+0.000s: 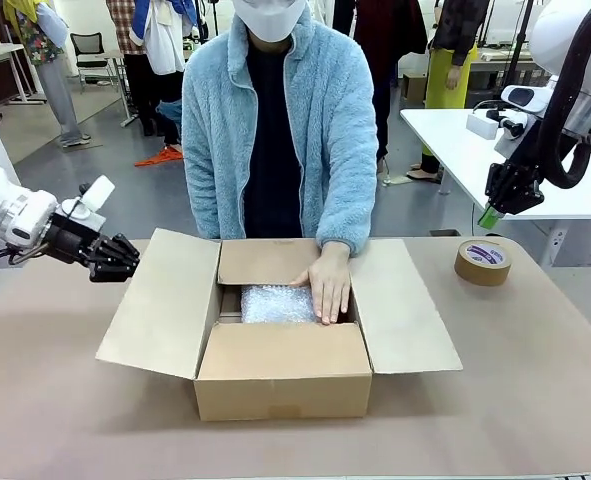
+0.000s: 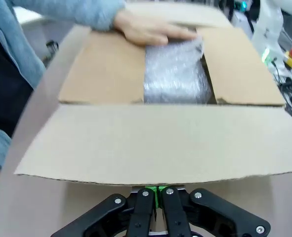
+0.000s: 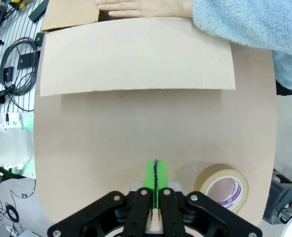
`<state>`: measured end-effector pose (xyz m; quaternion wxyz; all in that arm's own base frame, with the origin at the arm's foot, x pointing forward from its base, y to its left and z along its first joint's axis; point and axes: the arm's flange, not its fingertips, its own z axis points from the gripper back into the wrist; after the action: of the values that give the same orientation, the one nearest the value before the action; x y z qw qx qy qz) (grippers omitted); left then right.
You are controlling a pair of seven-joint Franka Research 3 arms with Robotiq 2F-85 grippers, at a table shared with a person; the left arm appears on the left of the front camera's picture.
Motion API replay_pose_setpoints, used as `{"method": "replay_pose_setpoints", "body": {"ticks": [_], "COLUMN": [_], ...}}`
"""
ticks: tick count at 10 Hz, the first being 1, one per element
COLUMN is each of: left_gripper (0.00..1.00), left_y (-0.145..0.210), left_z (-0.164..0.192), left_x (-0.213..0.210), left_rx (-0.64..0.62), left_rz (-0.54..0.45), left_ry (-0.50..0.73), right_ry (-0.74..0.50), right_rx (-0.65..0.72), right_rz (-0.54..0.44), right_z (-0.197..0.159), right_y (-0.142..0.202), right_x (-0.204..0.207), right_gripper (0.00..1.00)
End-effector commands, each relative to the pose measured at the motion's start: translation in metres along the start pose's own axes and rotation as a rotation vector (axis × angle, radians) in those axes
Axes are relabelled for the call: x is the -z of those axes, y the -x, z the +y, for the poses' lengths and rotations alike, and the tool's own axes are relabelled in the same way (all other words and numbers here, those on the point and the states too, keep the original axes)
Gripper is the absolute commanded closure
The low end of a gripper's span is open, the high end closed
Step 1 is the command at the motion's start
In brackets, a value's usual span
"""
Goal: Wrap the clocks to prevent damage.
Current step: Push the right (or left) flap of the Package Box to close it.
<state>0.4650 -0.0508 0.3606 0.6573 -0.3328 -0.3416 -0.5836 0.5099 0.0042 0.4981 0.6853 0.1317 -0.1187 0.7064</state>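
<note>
An open cardboard box (image 1: 283,372) stands mid-table with its flaps spread. Inside lies a bundle of bubble wrap (image 1: 277,303) (image 2: 176,74); any clock under it is hidden. The person's hand (image 1: 327,285) (image 2: 148,30) presses flat on the bundle and the far flap. My left gripper (image 1: 125,261) (image 2: 155,193) is shut and empty, hovering just left of the box's left flap (image 1: 165,305). My right gripper (image 1: 489,215) (image 3: 156,174) is shut and empty, raised above the table's right side beyond the right flap (image 3: 136,57).
A roll of brown packing tape (image 1: 482,261) (image 3: 222,189) lies on the table at the right, near my right gripper. The brown table surface (image 1: 515,400) lies bare in front of the box. A white table (image 1: 455,140) stands behind at the right.
</note>
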Motion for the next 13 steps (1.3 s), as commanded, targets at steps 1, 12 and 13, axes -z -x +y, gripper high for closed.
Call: {"method": "replay_pose_setpoints", "body": {"ticks": [1, 12, 13], "left_gripper": [1.00, 1.00, 1.00], "left_y": [-0.004, -0.035, -0.031], "left_z": [0.003, 0.014, 0.012], "left_x": [-0.006, 0.107, 0.119], "left_rx": [0.040, 0.114, 0.120], "left_rz": [-0.146, -0.061, -0.039], "left_ry": [-0.038, 0.037, 0.051], "right_ry": [0.000, 0.000, 0.000], "right_rx": [-0.003, -0.003, -0.003], "right_rz": [-0.001, -0.001, -0.001], "right_z": [0.000, 0.000, 0.000], "right_y": [0.002, 0.002, 0.002], "right_x": [0.000, 0.000, 0.000], "right_gripper": [0.99, 0.99, 0.99]}}
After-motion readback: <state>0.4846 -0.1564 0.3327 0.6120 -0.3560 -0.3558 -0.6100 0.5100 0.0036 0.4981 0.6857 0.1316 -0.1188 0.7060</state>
